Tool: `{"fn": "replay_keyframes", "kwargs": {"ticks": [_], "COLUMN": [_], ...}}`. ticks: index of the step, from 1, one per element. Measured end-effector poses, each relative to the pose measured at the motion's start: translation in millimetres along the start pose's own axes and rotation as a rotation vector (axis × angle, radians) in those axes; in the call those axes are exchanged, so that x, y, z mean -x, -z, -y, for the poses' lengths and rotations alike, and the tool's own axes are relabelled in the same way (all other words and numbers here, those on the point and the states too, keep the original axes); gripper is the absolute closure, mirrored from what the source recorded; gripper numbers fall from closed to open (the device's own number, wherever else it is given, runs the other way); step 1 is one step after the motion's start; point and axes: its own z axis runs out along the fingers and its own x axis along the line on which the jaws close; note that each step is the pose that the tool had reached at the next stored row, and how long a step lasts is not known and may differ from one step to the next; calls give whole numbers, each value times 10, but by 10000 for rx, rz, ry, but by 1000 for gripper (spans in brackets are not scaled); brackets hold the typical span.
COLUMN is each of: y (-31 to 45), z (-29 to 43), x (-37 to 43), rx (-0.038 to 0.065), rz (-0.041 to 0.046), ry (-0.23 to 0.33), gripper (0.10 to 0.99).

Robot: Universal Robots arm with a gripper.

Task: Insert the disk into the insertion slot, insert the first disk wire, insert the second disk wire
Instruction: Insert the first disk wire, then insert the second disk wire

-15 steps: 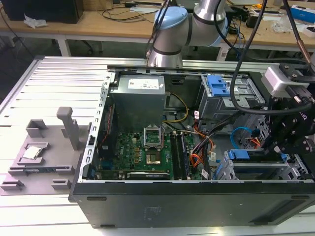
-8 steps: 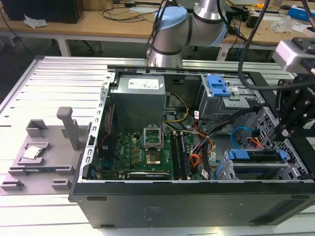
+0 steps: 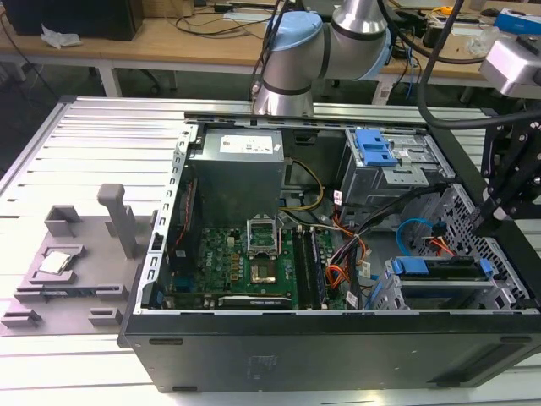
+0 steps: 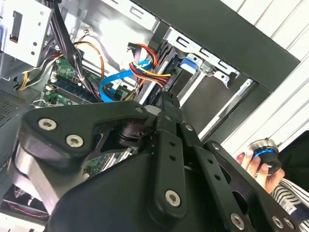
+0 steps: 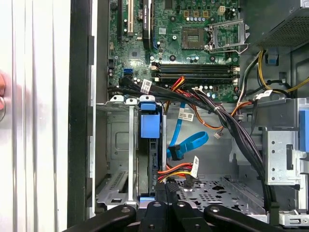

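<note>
On the exterior view's left, a ribbed aluminium surface (image 3: pixel 101 135) carries a matte grey moulded fixture (image 3: pixel 84 245), and open bare metal lies all round it. Next comes the black sheet-steel case (image 3: pixel 338 355), lid off, with the green motherboard (image 3: pixel 237 262) flat on its floor. Towards the exterior view's right stands the insertion slot (image 3: pixel 461 207), a silver perforated cage close against the case wall. The disk (image 3: pixel 414 266) sits inside it, and its bright blue plastic carrier lies about flush with the cage mouth.

The first wrist view looks along the disk (image 5: pixel 148 126) edge-on, snug between the slot's (image 5: pixel 118 159) thin folded walls with an empty bay beside it. The second disk wire (image 5: pixel 190 144), a flat glossy light-blue ribbon, loops free just beside the disk. The first disk wire (image 5: pixel 175 170), a thin orange-red bundle, runs to a small dark plug at the disk's edge. The hand (image 5: pixel 167 191) meets that plug with its black fingers drawn narrow, shut too close together to be pinching it.

The second wrist view shows the hand's (image 4: pixel 169 104) bolted linkage, tight beside the cables, and a person's fingers (image 4: pixel 248 162) on a blue-ringed knob outside the case.
</note>
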Motion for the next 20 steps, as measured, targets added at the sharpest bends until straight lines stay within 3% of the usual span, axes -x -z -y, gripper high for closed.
{"fn": "replay_keyframes", "kwargs": {"ticks": [8, 10, 11, 12, 18, 20], "y": [4, 4, 4, 5, 4, 0], "z": [0, 0, 0, 0, -22, -57], "x": [0, 0, 0, 0, 22, 89], "rx": [0, 1, 0, 0, -5, -5], "rz": [0, 0, 1, 1, -19, -19], "ry": [0, 0, 0, 0, 485, 487], "gripper": [980, 851, 851, 784, 784, 784]}}
